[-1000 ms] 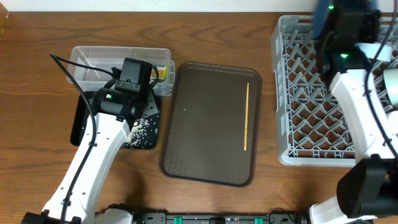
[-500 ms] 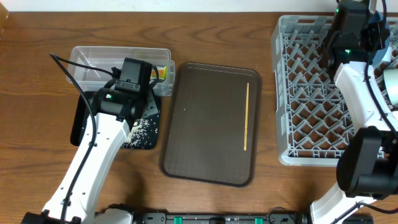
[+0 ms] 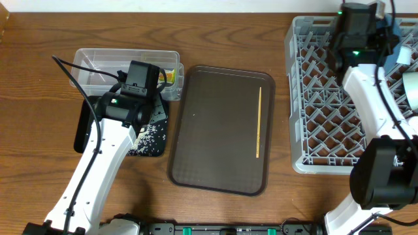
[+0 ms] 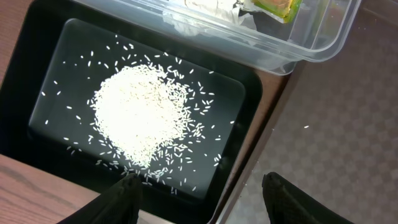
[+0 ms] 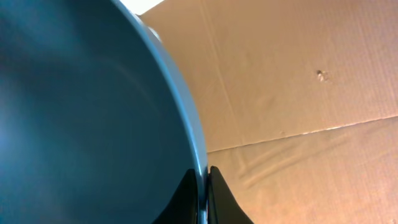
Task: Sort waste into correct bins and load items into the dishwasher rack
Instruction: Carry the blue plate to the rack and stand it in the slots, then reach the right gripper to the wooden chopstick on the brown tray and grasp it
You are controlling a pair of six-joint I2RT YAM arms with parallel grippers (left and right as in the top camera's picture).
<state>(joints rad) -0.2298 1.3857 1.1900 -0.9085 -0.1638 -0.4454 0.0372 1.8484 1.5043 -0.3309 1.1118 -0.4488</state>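
Observation:
In the right wrist view a large dark blue plate (image 5: 87,112) fills the left side, and my right gripper (image 5: 205,180) is shut on its rim. From overhead that arm hangs over the back of the grey dishwasher rack (image 3: 320,98), with a sliver of the plate (image 3: 390,32) beside it. My left gripper (image 4: 200,186) is open and holds nothing above the near edge of the black tray (image 4: 37,68), where a heap of rice (image 4: 140,118) lies. Behind it, the clear tub (image 4: 298,50) holds the white tissue (image 4: 208,7) and the yellow-green wrapper (image 4: 277,6). One chopstick (image 3: 259,121) lies on the brown tray (image 3: 215,130).
The brown tray lies between the two bins and the rack. A pale dish (image 3: 411,88) shows at the rack's right edge. Brown cardboard (image 5: 298,93) fills the background of the right wrist view.
The right arm has moved lower over the back of the rack, still gripping the plate. The left arm has not moved.

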